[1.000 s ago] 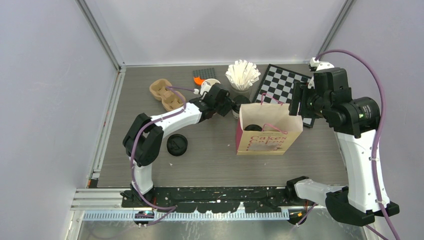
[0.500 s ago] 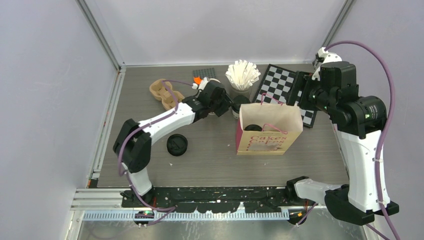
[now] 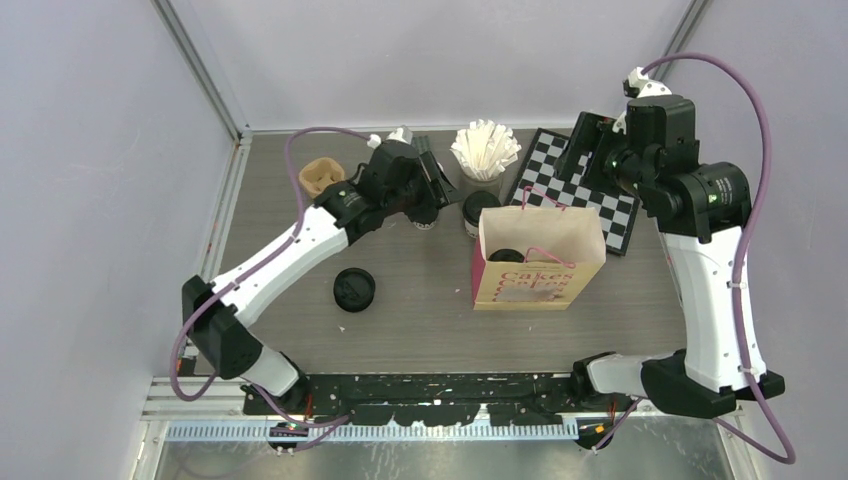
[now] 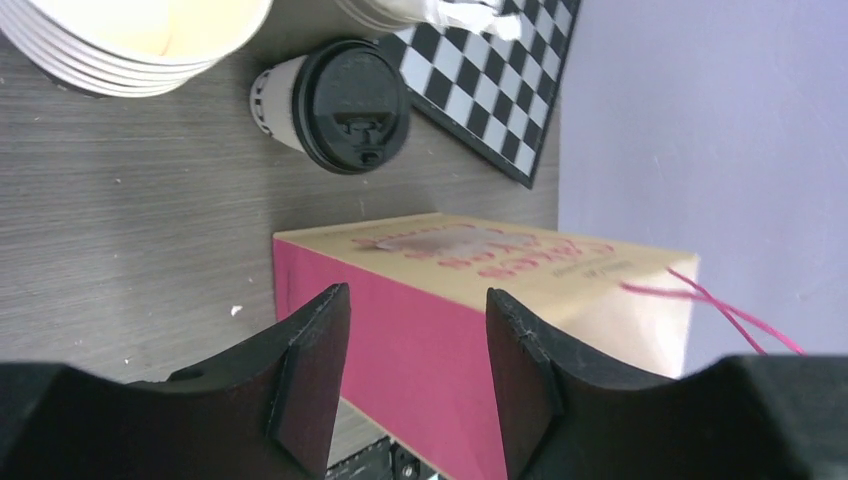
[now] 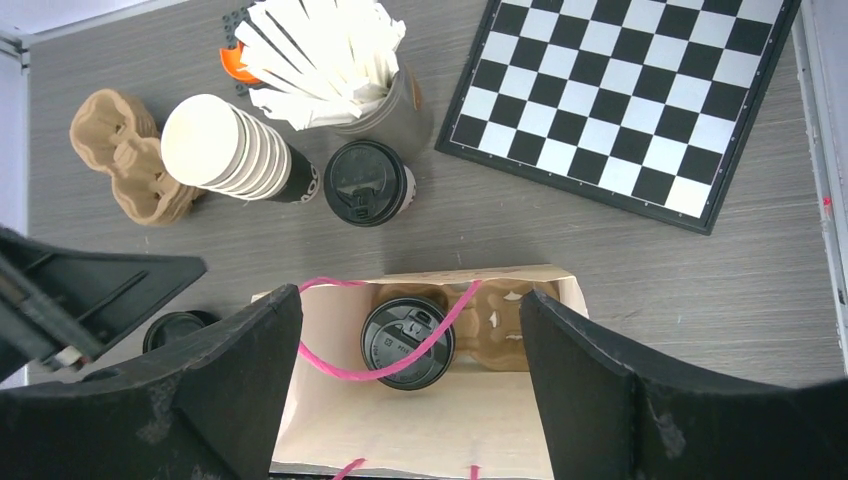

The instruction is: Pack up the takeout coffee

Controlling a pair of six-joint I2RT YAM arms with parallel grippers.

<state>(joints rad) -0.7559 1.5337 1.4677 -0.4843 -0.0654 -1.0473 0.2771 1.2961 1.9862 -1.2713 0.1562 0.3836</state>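
One takeout coffee (image 5: 368,182), a cream cup with a black lid, stands on the table behind the paper bag (image 3: 540,262); it also shows in the top view (image 3: 478,207) and the left wrist view (image 4: 340,105). A second lidded cup (image 5: 408,342) sits inside the bag in a cardboard carrier (image 5: 512,318), with a pink handle across it. My left gripper (image 3: 425,190) is open and empty, raised just left of the standing cup. My right gripper (image 5: 410,400) is open and empty, high above the bag's open mouth.
A stack of lidless cream cups (image 5: 235,150) lies beside the standing cup. A holder of white stirrers (image 3: 486,148), a checkerboard (image 3: 575,172), a cardboard carrier (image 3: 322,175) and a loose black lid (image 3: 354,290) are on the table. Frame posts and walls surround it.
My left arm has risen and pulled back to the left, stretching out, with its gripper still by the standing cup. My right gripper has moved up and toward the back. Cups and bag have not moved.
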